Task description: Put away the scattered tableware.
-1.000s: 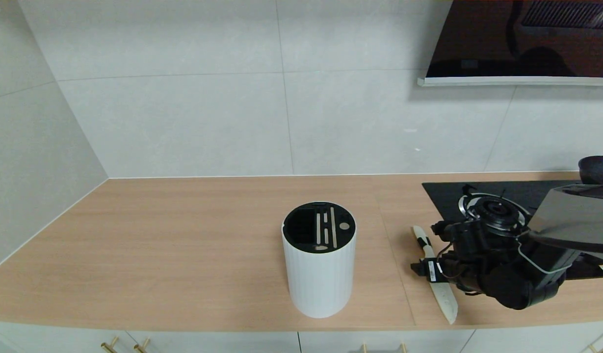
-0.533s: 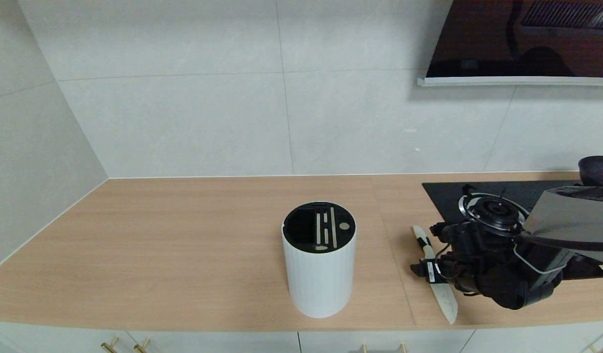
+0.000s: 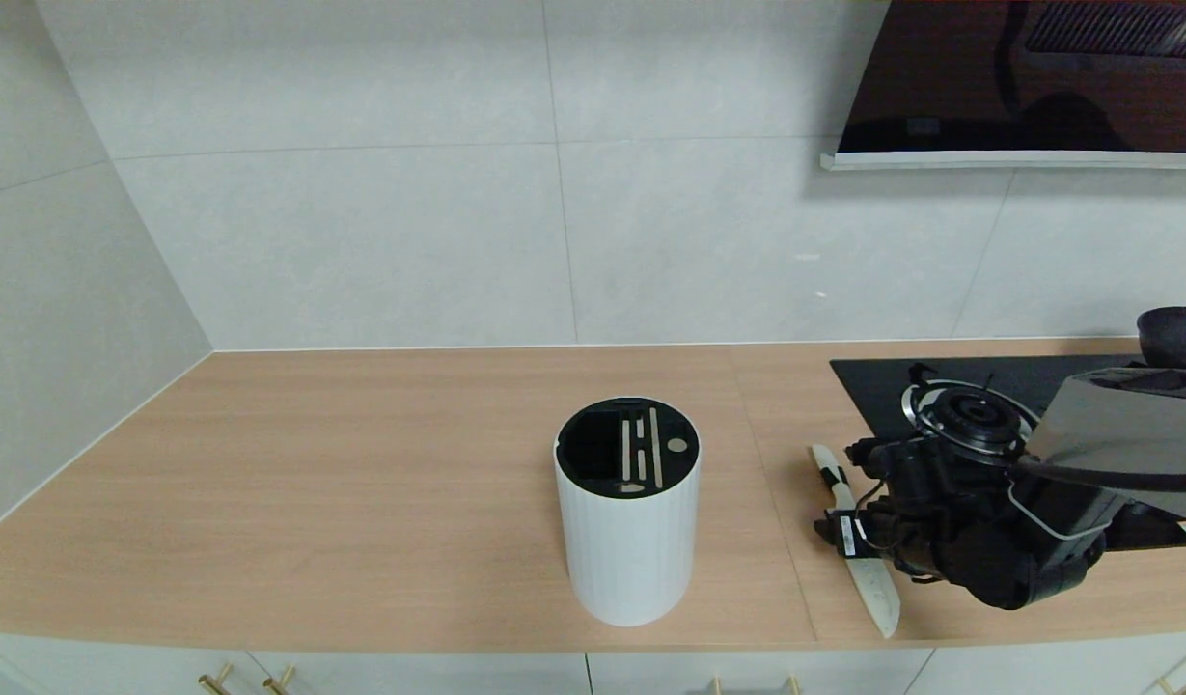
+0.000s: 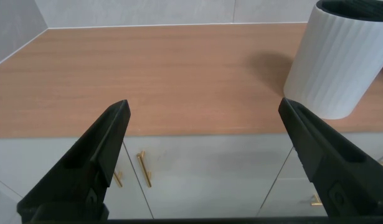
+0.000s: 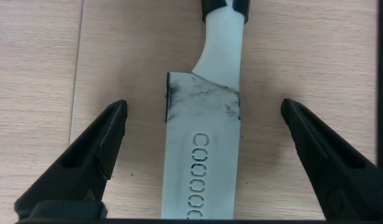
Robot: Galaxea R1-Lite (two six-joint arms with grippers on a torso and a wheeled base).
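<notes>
Setting: Wooden countertop [image 3: 361, 483] runs along a pale tiled wall [image 3: 361, 193], with white cabinet fronts and gold handles [image 4: 144, 169] below its near edge.
Holder: a white ribbed cylindrical holder [image 3: 628, 541] stands upright around the middle of the counter, close to the near edge. Its black top has a square opening, several narrow slots and a round hole.
Knife: a white-bladed knife [image 3: 868, 569] lies flat on the counter to the right of the holder, well apart from it. The handle, white with black bands, points far; the blade tip points near and ends close to the counter's edge.
Right claw: the right gripper [image 5: 203, 111] hangs low over the knife where blade meets handle. Its two fingers are spread wide, one on either side of the blade, touching neither edge.
Left claw: the left gripper [image 4: 203, 107] is by the counter's near edge, fingers spread wide apart and holding nothing.
Right side: a black hob [image 3: 882, 386] with a burner [image 3: 974, 410] sits just beyond the knife. A dark pot [image 3: 1174, 333] stands at the far right, and a dark range hood [image 3: 1027, 87] hangs on the wall above.
</notes>
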